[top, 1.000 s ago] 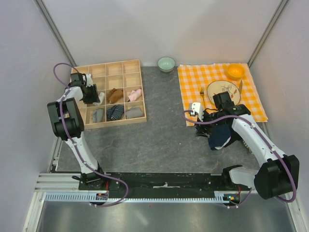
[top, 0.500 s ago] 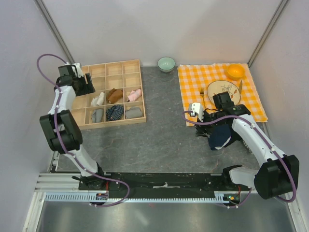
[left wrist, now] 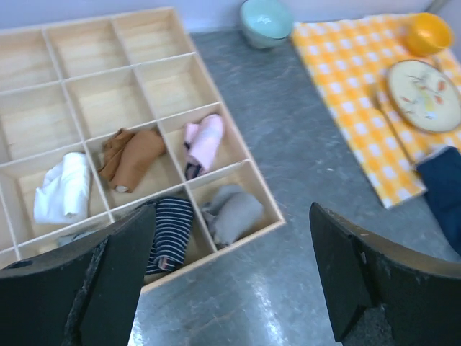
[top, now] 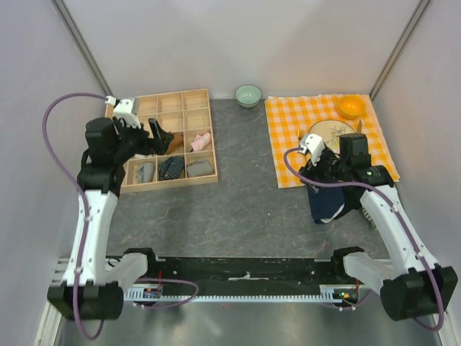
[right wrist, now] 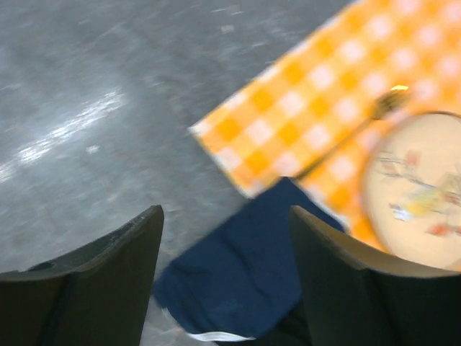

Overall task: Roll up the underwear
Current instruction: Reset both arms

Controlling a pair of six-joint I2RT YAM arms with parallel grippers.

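Two arms stand at the near edge of the grey table [top: 238, 213], the left one bent toward a wooden divided tray [top: 162, 97] at the far left and the right one reaching over the table's right side. Beyond the right arm an orange-and-white checked cloth [top: 292, 115] lies flat. Just off its near edge lies a navy-blue garment [right wrist: 245, 270], mostly on the bare table with one corner against the cloth. On the cloth sit a patterned plate [top: 330, 131], an orange bowl [top: 351, 107] at the far corner and a fork [top: 300, 136] left of the plate. A pale green bowl [top: 248, 95] stands on the table between tray and cloth. The left gripper [left wrist: 232, 216] hangs above the tray with its fingers spread wide and nothing between them. The right gripper [right wrist: 225, 215] hovers over the navy garment, its fingers likewise apart and clear of the fabric. In the tray's second row from the near side, the rust-brown underwear [left wrist: 133, 155] sits bundled in one compartment. The cream-white underwear [left wrist: 65, 189] is in the compartment to its left, a pink roll [left wrist: 205, 140] in the one to its right. In the nearest row a dark striped sock bundle [left wrist: 169, 234] lies beside a grey roll [left wrist: 234, 213].
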